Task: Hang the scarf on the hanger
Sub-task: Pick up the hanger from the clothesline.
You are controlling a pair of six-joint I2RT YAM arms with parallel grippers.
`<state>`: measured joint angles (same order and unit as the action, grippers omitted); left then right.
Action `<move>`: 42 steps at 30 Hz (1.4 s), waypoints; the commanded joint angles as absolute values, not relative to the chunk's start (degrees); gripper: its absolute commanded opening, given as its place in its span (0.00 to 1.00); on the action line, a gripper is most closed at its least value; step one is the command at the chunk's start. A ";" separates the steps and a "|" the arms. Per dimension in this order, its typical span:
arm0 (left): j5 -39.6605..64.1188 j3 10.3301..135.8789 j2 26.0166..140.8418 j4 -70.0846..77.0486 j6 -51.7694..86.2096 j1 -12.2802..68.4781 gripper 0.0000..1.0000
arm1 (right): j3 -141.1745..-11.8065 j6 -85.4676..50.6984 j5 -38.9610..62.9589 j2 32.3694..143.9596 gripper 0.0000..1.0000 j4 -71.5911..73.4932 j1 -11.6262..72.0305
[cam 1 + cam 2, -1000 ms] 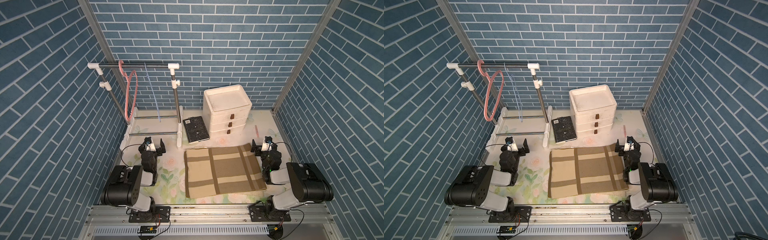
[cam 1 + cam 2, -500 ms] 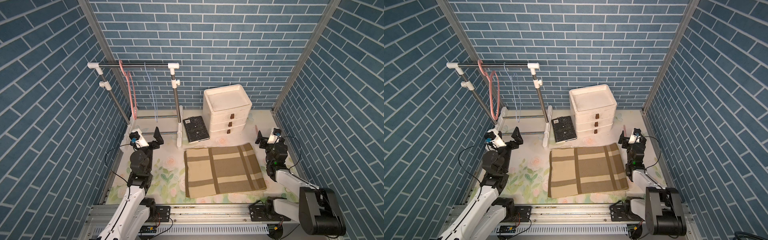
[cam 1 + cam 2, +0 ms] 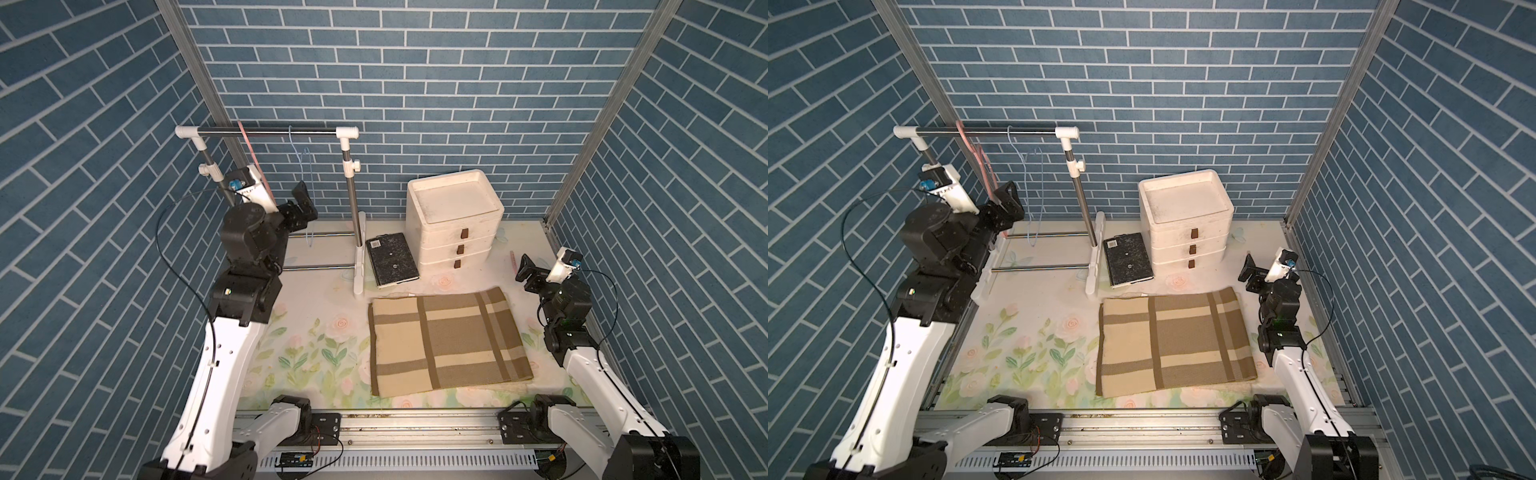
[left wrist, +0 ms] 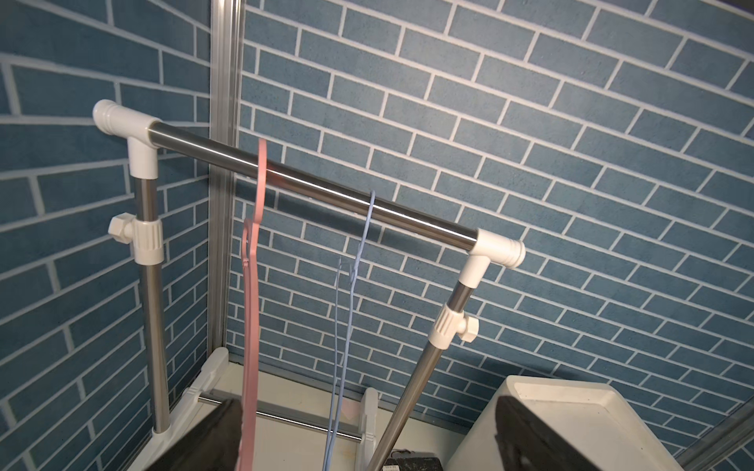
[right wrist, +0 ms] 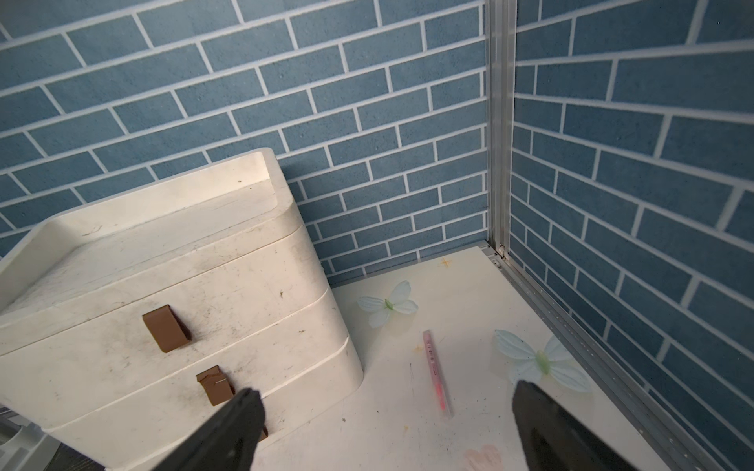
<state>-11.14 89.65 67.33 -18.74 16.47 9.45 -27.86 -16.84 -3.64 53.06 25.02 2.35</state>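
Table cover (image 3: 324,324): floral print, spread over the whole work surface.
Scarf (image 3: 446,340): tan plaid with brown stripes, folded into a flat rectangle, lying on the table cover toward the front, nearer the right arm; touched by neither gripper, well apart from the hangers.
Right gripper (image 5: 385,391): jaws spread wide, holding nothing; hovers well above the table just beyond the scarf's far right corner, facing the back corner.
Pen (image 5: 436,373): pink, lying on the table cover ahead of the right gripper, between the drawer unit and the side wall.
Notebook (image 3: 392,259): dark cover, lying flat just beyond the scarf's far edge, between the rack's foot and the drawer unit.
Drawer unit (image 3: 455,220): white, three drawers with brown tab pulls, all shut, standing against the back wall.
Left gripper (image 4: 365,407): jaws spread wide, gripping nothing; raised off the table by the rack's left post, aimed up at the rail.
Rack (image 3: 270,133): steel rail on two posts with white joints, standing in the far left corner.
Pink hanger (image 4: 251,306): hooked on the rail near its left end, hanging edge-on; lower part runs just beside one finger (image 4: 212,436) of the left gripper, contact impossible to tell.
Blue hanger (image 4: 359,253): thin wire, hooked on the rail near the middle, hanging free, apart from both fingers.
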 commanded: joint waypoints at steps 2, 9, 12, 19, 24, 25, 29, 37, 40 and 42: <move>-11.80 99.28 77.73 -31.29 12.52 9.59 1.00 | -29.36 -19.54 -3.63 51.46 0.99 22.02 2.46; -16.06 113.47 91.23 -33.07 10.50 8.25 1.00 | -29.13 -20.96 -3.16 50.99 0.99 20.93 2.45; -18.39 117.94 95.67 -34.25 9.37 7.38 1.00 | -29.00 -21.09 -3.74 50.92 1.00 20.52 2.46; -22.04 123.16 101.44 -34.53 6.24 4.66 0.98 | -28.51 -21.55 -4.06 50.98 0.99 20.58 2.46; -19.04 125.08 105.03 -34.47 4.89 3.01 0.87 | -27.92 -22.55 -4.17 51.30 0.99 20.91 2.46; -17.78 125.34 105.63 -34.38 4.90 2.78 0.83 | -27.90 -22.58 -4.11 51.39 0.99 20.92 2.48; -12.50 126.75 107.89 -34.54 4.93 1.93 0.67 | -27.86 -22.74 -4.38 51.67 1.00 20.92 2.44; -8.09 127.27 109.79 -34.45 5.24 0.68 0.44 | -27.92 -23.02 -4.32 52.26 0.99 21.43 2.46; -7.86 127.27 110.31 -34.52 5.24 0.38 0.48 | -27.99 -23.05 -4.31 52.57 0.99 21.37 2.46; -7.17 127.24 110.46 -34.47 5.26 0.23 0.41 | -28.05 -23.24 -4.19 52.76 1.00 21.53 2.46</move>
